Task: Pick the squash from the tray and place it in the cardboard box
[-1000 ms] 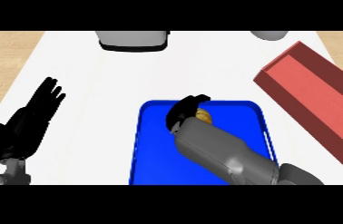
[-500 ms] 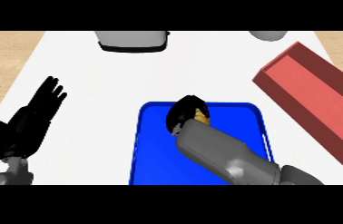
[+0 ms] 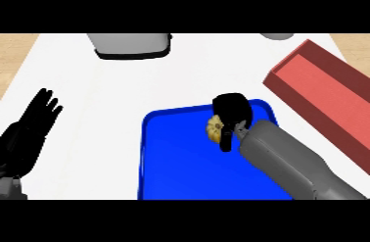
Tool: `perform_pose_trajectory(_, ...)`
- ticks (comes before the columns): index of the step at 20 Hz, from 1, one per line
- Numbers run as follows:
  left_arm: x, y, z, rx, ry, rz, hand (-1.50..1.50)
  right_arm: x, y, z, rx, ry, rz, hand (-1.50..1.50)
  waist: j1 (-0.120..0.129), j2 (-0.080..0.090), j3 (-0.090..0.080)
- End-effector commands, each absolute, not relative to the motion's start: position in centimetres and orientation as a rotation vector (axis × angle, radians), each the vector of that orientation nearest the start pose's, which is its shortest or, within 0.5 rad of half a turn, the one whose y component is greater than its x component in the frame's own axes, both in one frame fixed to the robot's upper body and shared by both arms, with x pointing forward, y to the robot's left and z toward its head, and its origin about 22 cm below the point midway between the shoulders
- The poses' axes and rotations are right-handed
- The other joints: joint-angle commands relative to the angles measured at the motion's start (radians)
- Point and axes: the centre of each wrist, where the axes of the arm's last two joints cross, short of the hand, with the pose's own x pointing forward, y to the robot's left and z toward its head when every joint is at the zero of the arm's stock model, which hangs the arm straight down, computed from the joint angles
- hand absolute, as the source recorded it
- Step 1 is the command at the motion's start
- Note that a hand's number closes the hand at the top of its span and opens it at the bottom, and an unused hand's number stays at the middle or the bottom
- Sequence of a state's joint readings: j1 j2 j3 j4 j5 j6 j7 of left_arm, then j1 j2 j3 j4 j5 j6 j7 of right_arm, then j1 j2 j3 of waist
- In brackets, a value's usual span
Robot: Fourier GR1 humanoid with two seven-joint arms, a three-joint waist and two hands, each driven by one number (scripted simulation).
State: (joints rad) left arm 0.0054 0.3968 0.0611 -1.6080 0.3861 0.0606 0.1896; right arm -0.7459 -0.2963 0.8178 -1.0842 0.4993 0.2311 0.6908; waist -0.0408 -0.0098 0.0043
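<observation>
The yellow squash [image 3: 213, 128] shows over the far part of the blue tray [image 3: 173, 157], mostly hidden by my right hand [image 3: 233, 113], whose fingers are curled round it. The red-brown cardboard box [image 3: 325, 94] lies to the right of the tray, running diagonally to the right edge. My left hand [image 3: 33, 126] rests open at the left edge, fingers up, well away from the tray.
A grey container [image 3: 133, 44] stands at the back of the white counter, left of centre. A small grey object [image 3: 278, 36] peeks in at the back right. Wooden floor shows past the counter's left edge.
My right hand with the squash has shifted right and a little farther over the tray, toward the box. The left hand has stayed put.
</observation>
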Motion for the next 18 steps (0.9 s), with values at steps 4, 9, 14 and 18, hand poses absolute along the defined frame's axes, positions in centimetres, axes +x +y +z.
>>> perform_pose_trajectory(4,24.7,32.3,5.2,0.064,-1.438,0.060,0.00,31.7,-18.6,4.2,-0.841,-1.094,1.344,1.50,0.024,0.007,-0.004)
perform_pose_trajectory(9,23.1,31.9,3.7,0.062,-1.434,0.056,0.00,29.0,-19.5,8.8,-0.894,-1.260,1.288,1.50,0.022,0.003,-0.005)
perform_pose_trajectory(14,24.1,32.2,4.8,0.068,-1.429,0.069,0.00,26.9,-17.7,15.9,-1.012,-1.470,1.140,1.50,0.003,-0.002,-0.005)
perform_pose_trajectory(18,23.2,32.9,4.8,0.077,-1.415,0.074,0.00,25.3,-19.3,21.4,-1.134,-1.519,0.982,1.50,0.012,-0.003,-0.005)
